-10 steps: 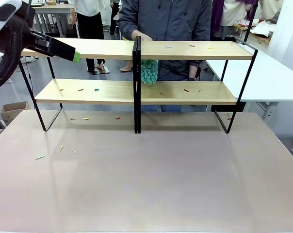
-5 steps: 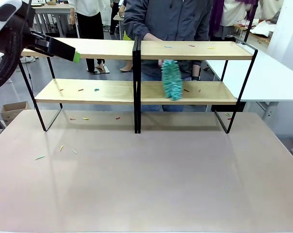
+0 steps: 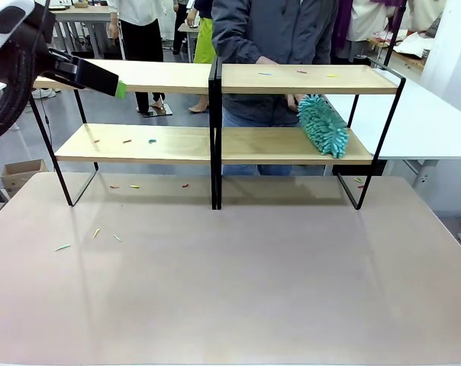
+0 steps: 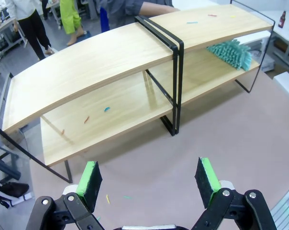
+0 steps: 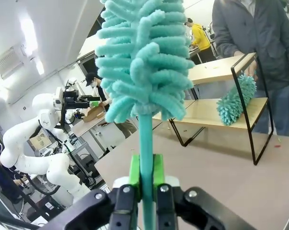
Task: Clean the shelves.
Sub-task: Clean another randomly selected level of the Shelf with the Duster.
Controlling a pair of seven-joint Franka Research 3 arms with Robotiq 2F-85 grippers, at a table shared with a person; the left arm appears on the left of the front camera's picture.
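Observation:
The shelves [image 3: 169,76] stand across the far half of the table, with coloured scraps [image 3: 152,141] on their boards. A person behind them holds a teal duster [image 3: 323,126] on the lower board's right end. My left gripper [image 3: 117,88] hovers before the upper board's left end. In the left wrist view this left gripper [image 4: 148,177] is open and empty in front of the shelves [image 4: 96,62]. My right gripper [image 5: 145,172] is shut on the handle of a second teal duster [image 5: 144,57], held upright, with the shelves [image 5: 216,69] beyond it.
Small scraps [image 3: 97,232] lie on the beige-pink tabletop [image 3: 238,282] in front of the left section. More scraps [image 3: 301,72] sit on the top right board. A white table [image 3: 421,122] stands to the right. The person's hand [image 3: 265,61] rests on the top board.
The person's duster has swept right along the lower board, from the central post to the right end. My left arm has not moved.

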